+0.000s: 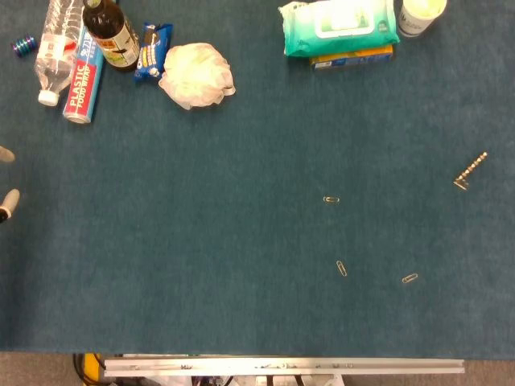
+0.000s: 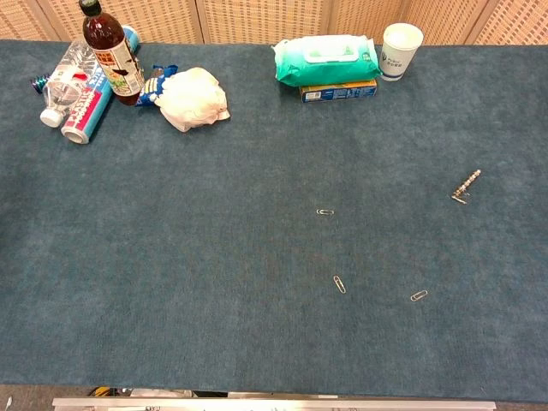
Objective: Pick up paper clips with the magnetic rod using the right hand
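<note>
At the far left edge of the head view, only pale fingertips (image 1: pixel 6 201) of the left robot hand (image 1: pixel 5 181) show above the blue carpeted surface (image 1: pixel 201 241); they lie apart, but too little shows to tell whether that robot hand is wide or closed. The right robot hand appears in neither view.

The magnetic rod (image 1: pixel 470 170) lies on the surface near the right edge, slanting up to the right, a paper clip clinging to its lower end. Three paper clips lie loose to its left and nearer the front edge: one paper clip (image 1: pixel 331 199) sits toward the middle, a second clip (image 1: pixel 342 268) lies below it, and a third clip (image 1: pixel 409 278) rests just right of the second. All are well apart from the rod.

Along the back edge, a paper cup (image 2: pixel 402 39) stands upright beside a teal wipes pack (image 2: pixel 325 59), which is stacked on a flat yellow-and-blue box (image 2: pixel 338 90); what the cup holds cannot be made out. At the back left corner, a dark bottle (image 2: pixel 108 50) stands upright, a clear plastic bottle (image 2: pixel 62 86) lies on its side against a roll of plastic food wrap (image 1: pixel 83 77), and a blue snack packet (image 1: pixel 152 50) lies next to a white mesh bath sponge (image 1: pixel 196 75).
</note>
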Controlling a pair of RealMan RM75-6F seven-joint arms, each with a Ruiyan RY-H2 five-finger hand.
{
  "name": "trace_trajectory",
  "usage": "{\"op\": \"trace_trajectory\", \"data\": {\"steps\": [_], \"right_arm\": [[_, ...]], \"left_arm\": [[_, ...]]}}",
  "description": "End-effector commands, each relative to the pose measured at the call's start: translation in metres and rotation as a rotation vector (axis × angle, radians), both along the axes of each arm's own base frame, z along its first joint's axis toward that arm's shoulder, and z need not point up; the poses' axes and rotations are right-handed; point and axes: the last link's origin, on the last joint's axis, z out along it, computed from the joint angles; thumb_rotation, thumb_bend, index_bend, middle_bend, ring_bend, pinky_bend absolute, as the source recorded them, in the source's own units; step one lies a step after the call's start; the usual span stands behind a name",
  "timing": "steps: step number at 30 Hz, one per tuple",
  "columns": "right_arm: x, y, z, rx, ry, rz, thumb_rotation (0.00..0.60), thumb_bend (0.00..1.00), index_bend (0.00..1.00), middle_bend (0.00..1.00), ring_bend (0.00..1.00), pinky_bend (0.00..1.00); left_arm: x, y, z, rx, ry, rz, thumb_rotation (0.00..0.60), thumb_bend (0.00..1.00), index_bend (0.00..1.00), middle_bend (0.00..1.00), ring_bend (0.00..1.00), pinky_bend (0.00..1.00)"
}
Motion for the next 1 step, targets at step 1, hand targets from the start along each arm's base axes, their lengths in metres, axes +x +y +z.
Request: {"op": "trace_trajectory", "data": {"steps": [1], "right_arm": [[-0.0072, 0.0035, 0.0053, -0.019, -0.018, -0.009, 0.600, 0.25, 0.22, 0.26, 0.07, 0.27]], "left_arm": [[-0.0004, 0.0020, -0.0016, -0.008, -0.001, 0.002, 0.600, 0.26, 0.37, 0.33, 0.29, 0.54]]}}
